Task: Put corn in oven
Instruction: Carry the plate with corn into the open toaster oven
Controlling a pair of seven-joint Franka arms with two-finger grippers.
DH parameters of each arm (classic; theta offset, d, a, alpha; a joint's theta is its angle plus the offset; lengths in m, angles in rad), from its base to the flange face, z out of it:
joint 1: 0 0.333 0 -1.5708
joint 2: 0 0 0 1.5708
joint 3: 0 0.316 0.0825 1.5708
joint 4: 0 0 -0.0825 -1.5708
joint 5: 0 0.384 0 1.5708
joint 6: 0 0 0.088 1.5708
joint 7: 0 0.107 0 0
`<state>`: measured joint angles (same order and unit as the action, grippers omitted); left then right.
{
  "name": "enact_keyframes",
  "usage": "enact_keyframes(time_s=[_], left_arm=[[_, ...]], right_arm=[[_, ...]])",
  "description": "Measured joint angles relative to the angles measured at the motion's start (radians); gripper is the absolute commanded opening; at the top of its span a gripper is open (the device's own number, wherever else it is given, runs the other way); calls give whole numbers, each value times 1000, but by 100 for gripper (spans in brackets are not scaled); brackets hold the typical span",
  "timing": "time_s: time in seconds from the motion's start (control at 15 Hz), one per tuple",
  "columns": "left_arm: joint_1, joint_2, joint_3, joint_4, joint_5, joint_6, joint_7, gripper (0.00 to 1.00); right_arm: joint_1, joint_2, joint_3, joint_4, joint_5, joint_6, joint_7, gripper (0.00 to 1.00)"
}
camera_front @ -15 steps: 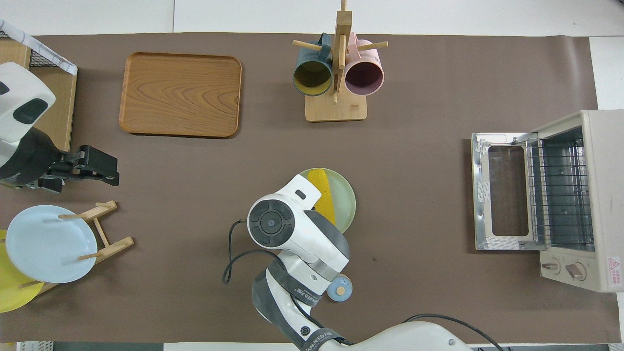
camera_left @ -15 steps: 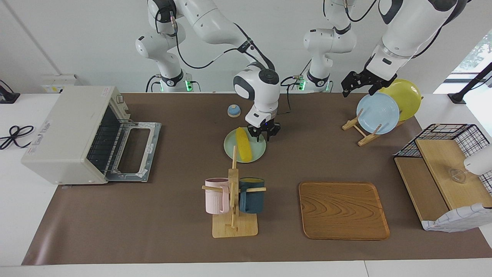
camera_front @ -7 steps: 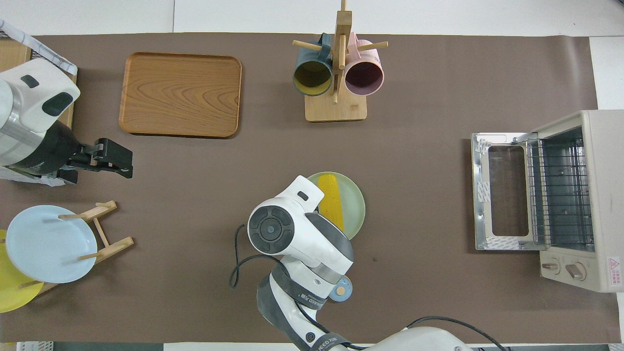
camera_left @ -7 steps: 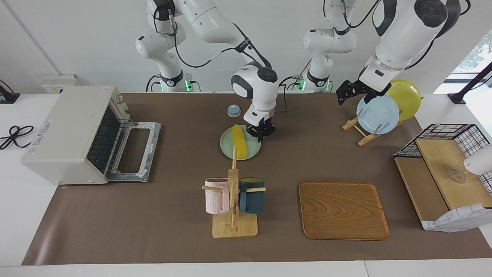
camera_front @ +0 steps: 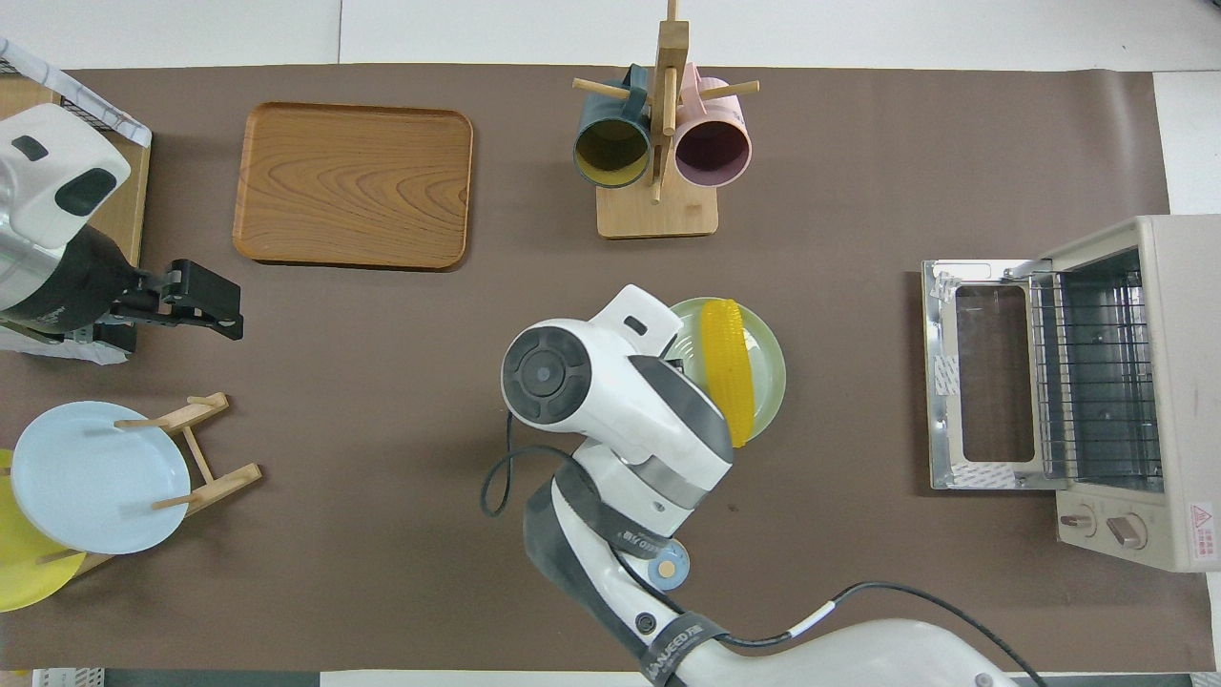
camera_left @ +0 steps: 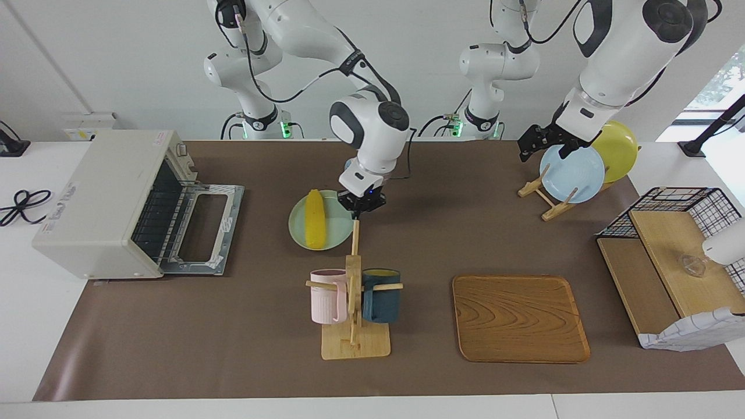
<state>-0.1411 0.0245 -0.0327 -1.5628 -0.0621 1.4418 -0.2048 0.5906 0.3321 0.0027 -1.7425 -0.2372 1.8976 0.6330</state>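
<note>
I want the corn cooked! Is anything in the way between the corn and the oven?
Nothing visible is in the way. The corn lies on the green plate, and only bare brown mat shows between that plate and the oven, whose door is folded down open.

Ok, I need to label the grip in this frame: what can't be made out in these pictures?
- Right gripper on the mint plate: its hold on the rim is covered by its own arm in the overhead view and too small to read in the facing view.
- Corn: in the overhead view, the end nearer the robots is under that arm.
- Oven: cut off by the overhead view's edge.
</note>
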Motion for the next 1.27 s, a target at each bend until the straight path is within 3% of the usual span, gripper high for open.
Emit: enact_keyframes(time_s=[0.47,0.8,1.27], left_arm=[[1,-3,-2,3,0,54,0,100],[2,-14,-2,3,0,51,0,100],[4,-15,-2,2,0,51,0,100]], right_arm=[[-218,-129,-3,-84,-51,-186,-222,0],[-360,-138,-3,-128,-117,-198,-338,0],[-477,-141,-3,-163,-135,-165,-480,0]])
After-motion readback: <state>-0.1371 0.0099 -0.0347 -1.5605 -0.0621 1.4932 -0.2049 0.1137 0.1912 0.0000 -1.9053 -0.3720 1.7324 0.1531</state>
